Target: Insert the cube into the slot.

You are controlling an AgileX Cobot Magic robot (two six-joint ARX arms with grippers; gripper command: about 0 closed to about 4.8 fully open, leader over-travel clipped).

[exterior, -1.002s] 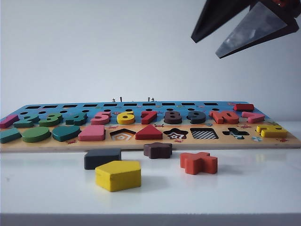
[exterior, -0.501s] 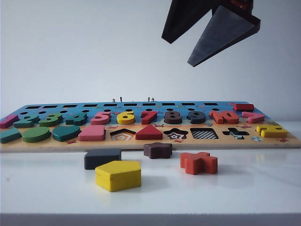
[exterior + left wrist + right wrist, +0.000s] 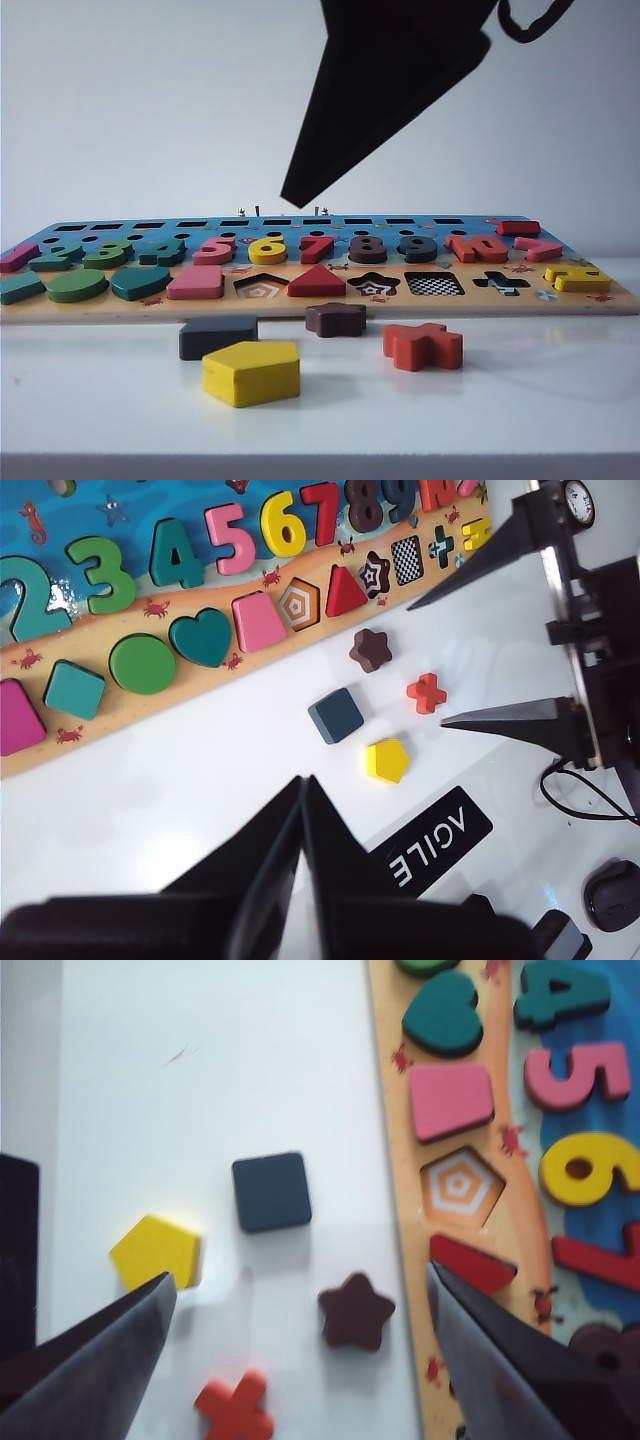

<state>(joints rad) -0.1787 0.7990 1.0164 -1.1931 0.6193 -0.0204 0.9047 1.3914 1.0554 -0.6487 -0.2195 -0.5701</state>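
Lying flat on the table, the dark navy cube [image 3: 271,1192] (rounded corners) is sitting beneath the wide-open right gripper [image 3: 300,1330], the left gripper [image 3: 303,820] hanging closed apart.

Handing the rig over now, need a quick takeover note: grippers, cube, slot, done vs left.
Right gripper: open wide, empty, in the air above the loose pieces on the table, cube between its fingers in the right wrist view.
Left gripper: shut, empty, off to the side over bare table.
Cube: flat on the table in front of the puzzle board, beside the yellow pentagon, not gripped.
Slot: checkerboard square cutout in the board's front row, empty, well to the right of the cube in the exterior view.
Done: nothing picked.
Left: grasp cube, carry to slot, seat it.
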